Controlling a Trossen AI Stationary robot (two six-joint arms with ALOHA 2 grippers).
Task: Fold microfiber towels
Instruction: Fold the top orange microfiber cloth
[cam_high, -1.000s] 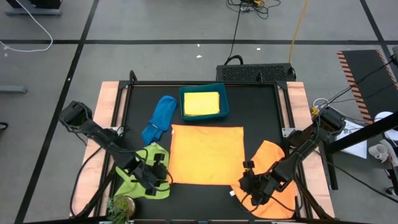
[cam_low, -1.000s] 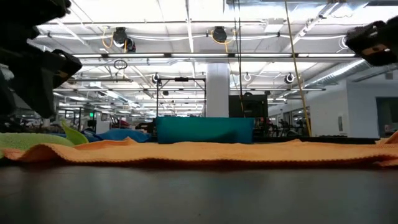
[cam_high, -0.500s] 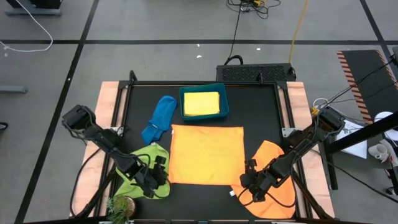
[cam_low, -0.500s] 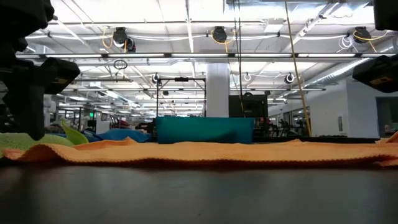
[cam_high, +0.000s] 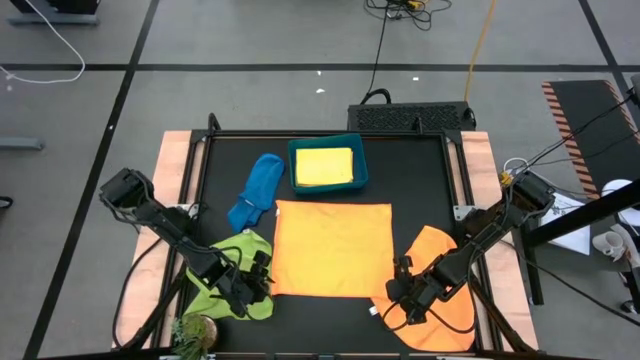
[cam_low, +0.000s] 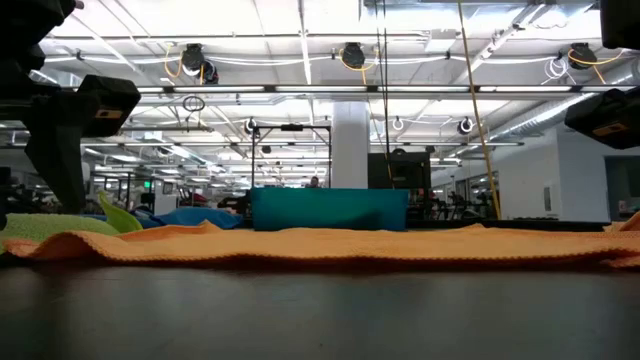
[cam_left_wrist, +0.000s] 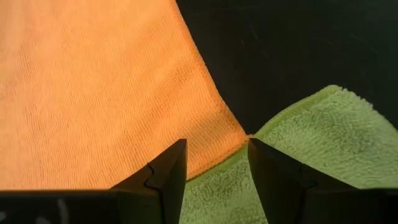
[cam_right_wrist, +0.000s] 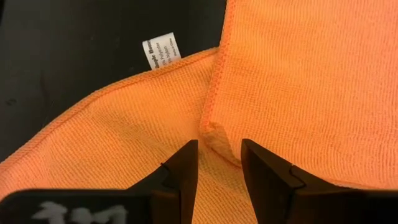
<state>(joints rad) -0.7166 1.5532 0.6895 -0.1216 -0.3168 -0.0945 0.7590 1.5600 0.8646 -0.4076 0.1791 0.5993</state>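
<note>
**Both end effectors poised at the near corners of the spread orange towel**

A large orange microfiber towel (cam_high: 332, 248) lay flat and square in the middle of the black table (cam_high: 420, 180). Beyond its far edge stood a rigid teal rectangular bin (cam_high: 360, 176) holding a folded yellow towel (cam_high: 323, 166). A bright blue towel (cam_high: 256, 190) lay bunched beside the bin, on the left arm's side.

The left end effector (cam_high: 262, 283) hung over the near left corner of the spread towel, where that corner met a crumpled lime green towel (cam_high: 222, 297). In the left wrist view its two dark fingers (cam_left_wrist: 163, 175) stood apart with a gap between them, straddling the spot where the orange corner overlapped the green pile; they pinched nothing.

The right end effector (cam_high: 402, 290) hung at the near right corner of the spread towel, over a second, rumpled orange towel (cam_high: 441, 262) that lay on the right side of the table. In the right wrist view its fingers (cam_right_wrist: 184, 169) were likewise spread, with the hemmed orange edge lying below the gap and a small white care label (cam_right_wrist: 159, 52) sticking out from the cloth's border. No cloth was gripped.

In the low view the spread orange towel ran as a low ridge across the table.
</note>
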